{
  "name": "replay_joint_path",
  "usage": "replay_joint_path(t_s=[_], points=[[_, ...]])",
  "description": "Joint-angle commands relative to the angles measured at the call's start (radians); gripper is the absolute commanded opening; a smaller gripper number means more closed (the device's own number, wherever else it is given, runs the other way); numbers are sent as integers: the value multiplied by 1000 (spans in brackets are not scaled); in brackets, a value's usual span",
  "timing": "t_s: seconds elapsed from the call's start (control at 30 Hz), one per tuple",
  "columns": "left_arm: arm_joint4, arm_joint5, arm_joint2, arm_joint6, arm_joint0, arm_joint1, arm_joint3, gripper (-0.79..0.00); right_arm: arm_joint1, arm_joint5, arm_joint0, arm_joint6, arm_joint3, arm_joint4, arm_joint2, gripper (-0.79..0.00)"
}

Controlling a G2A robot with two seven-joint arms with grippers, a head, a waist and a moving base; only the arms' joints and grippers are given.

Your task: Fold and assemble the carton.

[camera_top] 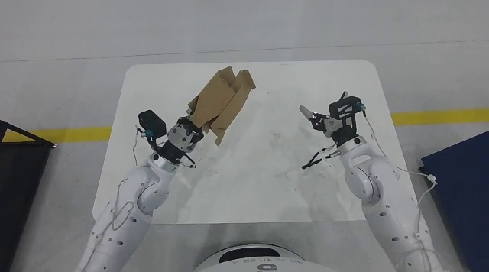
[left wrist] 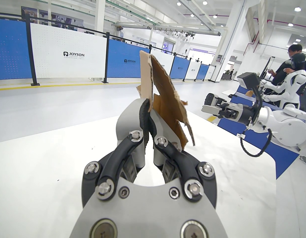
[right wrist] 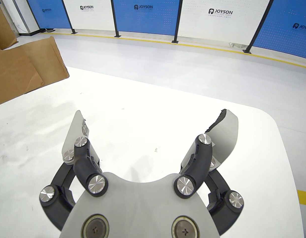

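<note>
A brown flattened carton [camera_top: 224, 100] is lifted off the white table [camera_top: 260, 188] at the back left, tilted, its flaps hanging. My left gripper [camera_top: 195, 121] is shut on the carton's near edge; in the left wrist view the cardboard [left wrist: 165, 100] rises from between the closed fingertips [left wrist: 145, 110]. My right gripper [camera_top: 319, 114] hovers over the right part of the table, open and holding nothing; its fingers [right wrist: 226, 122] stand wide apart. The carton [right wrist: 24, 68] lies well off from it in the right wrist view, and the right gripper [left wrist: 213, 104] appears far off in the left wrist view.
The table's rounded far-right corner [right wrist: 272, 122] is close to the right gripper. Grey floor with a yellow line [camera_top: 435, 117] surrounds the table. A dark blue panel [camera_top: 466, 188] stands to the right, a black frame [camera_top: 19, 165] to the left.
</note>
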Motion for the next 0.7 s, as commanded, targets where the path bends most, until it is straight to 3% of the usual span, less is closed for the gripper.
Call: replay_joint_path(t_s=[0.0, 0.13, 0.3, 0.53, 0.67], points=[[-47, -21, 22, 10, -38, -7, 34, -785, -3, -7, 2, -8, -5, 35, -13, 0], [-150, -83, 115, 84, -148, -37, 141, -785, -25, -52, 35, -55, -33, 328, -78, 0], [-239, -156, 216, 138, -286, -77, 270, -785, -50, -198, 61, -2, -20, 963, -129, 0], [-394, -276, 299, 182, -377, -123, 365, -785, -63, -235, 111, 119, 66, 1272, -167, 0], [-465, -328, 332, 151, -392, -140, 383, -785, -67, -286, 116, 136, 78, 1303, -185, -160]])
